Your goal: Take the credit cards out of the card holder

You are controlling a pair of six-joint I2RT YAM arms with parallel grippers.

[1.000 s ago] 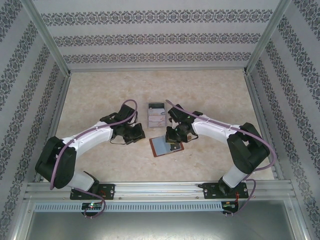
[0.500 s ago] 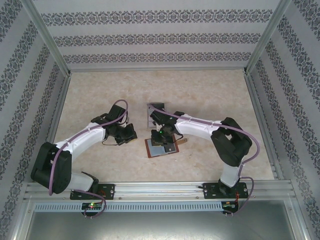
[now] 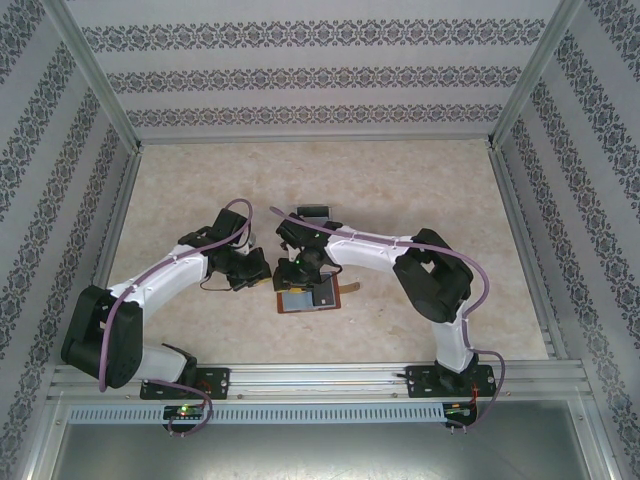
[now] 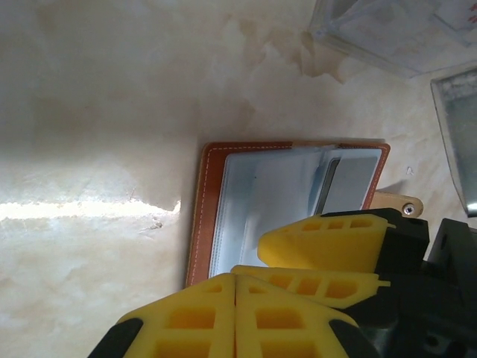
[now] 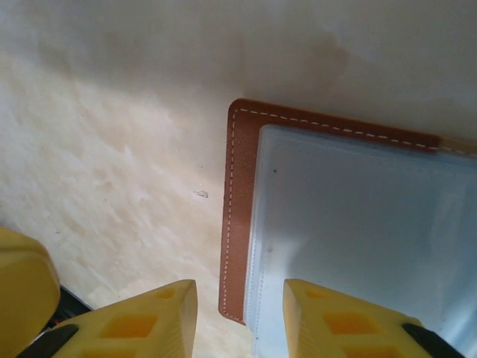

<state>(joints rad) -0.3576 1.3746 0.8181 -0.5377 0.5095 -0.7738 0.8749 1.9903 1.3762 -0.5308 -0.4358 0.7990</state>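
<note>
Top external view: we see the card holder [image 3: 305, 299] lying open on the table [image 3: 200, 180], near the middle, with both wrists gathered over and beside it.
Card holder details: the brown leather rim has pale stitching, and the grey-blue inner pockets face up. Its snap tab [image 4: 399, 203] sticks out past one short edge.
Left gripper [image 4: 235, 287]: clenched, with the yellow fingers pressed flat together and nothing between them. It hangs well above the table by the holder's stitched left edge, and does not touch it.
Right gripper [image 5: 238, 298]: released, fingers apart. The holder's rounded corner and bare table show in the gap beneath, and we see nothing pinched.
Credit cards: we cannot pick any out for certain. A pale grey panel [image 4: 349, 183] sits in the pocket nearest the tab.
Acrylic rack [image 4: 373, 30]: clear, standing on the table beyond the holder and apart from it.
</note>
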